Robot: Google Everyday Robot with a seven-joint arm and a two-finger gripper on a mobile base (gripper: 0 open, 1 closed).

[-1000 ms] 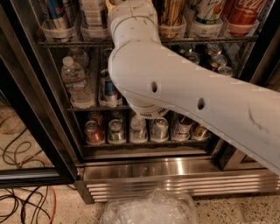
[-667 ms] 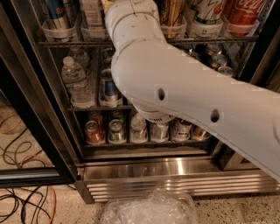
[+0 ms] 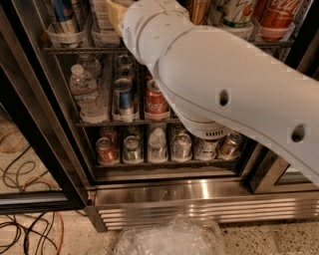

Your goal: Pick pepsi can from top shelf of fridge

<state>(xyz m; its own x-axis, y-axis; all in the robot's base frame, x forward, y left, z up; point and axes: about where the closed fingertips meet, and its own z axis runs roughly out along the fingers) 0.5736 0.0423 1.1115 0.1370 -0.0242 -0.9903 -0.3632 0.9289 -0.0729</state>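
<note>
Camera view: reaches up into the fridge (image 3: 199,196), masking much of the top shelf (image 3: 79,50) with the arm (image 3: 239,89). Sets the hand (image 3: 114,14) at the upper edge; cannot tell whether spread or pressed together. Shows a slim blue can (image 3: 64,14), far left, upright in its tray cup (image 3: 65,37)

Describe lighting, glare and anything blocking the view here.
Camera view: the brightly lit white arm blocks much of the fridge; glare streaks its steel louvred base; the lower racks sit dim; the gripper is out of sight where the arm meets the top shelf.
</note>
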